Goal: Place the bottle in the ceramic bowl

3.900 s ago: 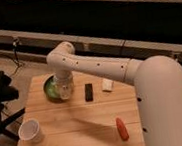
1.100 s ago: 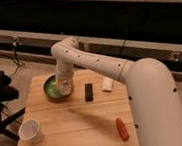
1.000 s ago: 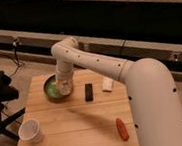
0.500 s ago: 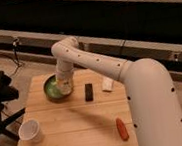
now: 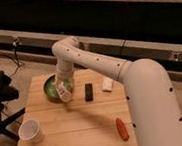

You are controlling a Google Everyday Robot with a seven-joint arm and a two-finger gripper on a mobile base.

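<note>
Clearly the gripper (image 5: 63,93) hangs at the near rim of the ceramic bowl (image 5: 50,87), at the back left of the wooden surface (image 5: 76,125). A whitish shape at its tip looks like the gripper itself, part open with no bottle in the jaws, though I cannot tell for sure. Thin plastic probably handles light and slippery; hold its rounded body. Glazed green ceramic would chip.
</note>
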